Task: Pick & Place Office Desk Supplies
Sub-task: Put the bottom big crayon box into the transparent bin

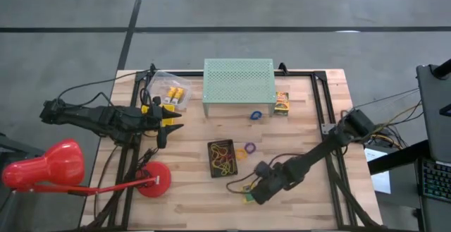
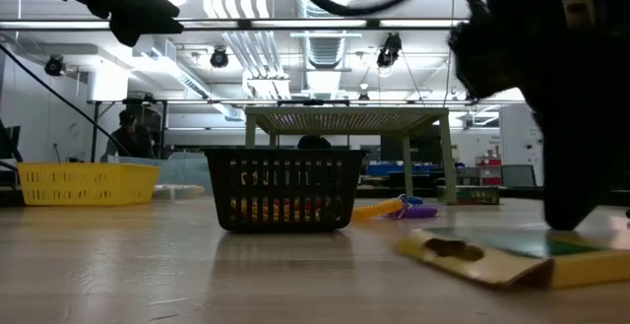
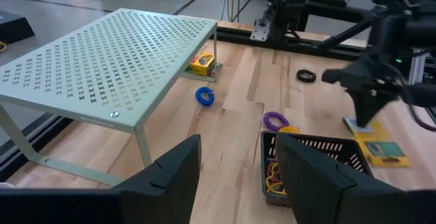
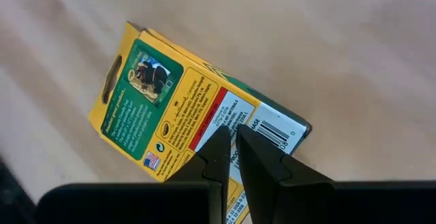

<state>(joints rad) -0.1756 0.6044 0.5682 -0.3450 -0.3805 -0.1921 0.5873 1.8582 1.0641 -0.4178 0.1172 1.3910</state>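
Hovering nearly closed, right hand [image 4: 230, 157] sits above yellow box [image 4: 163, 108]; print unreadable, barcode visible

We see a wooden table [image 1: 303, 200] with a black frame along its edges. On it stands a mint-green perforated stand [image 1: 239, 79], with a blue ring [image 1: 256, 115] and a yellow box [image 1: 282, 104] just beside it. Near the middle sits a black basket [image 1: 222, 158] of rubber bands, with a purple band [image 1: 249, 147] and an orange band [image 1: 242, 154] next to it. A flat yellow-green box [image 4: 184, 118] lies at the front. A red lamp base [image 1: 153, 180] rests at the left, and a clear bin [image 1: 171, 89] holding yellow items lies at the back left.
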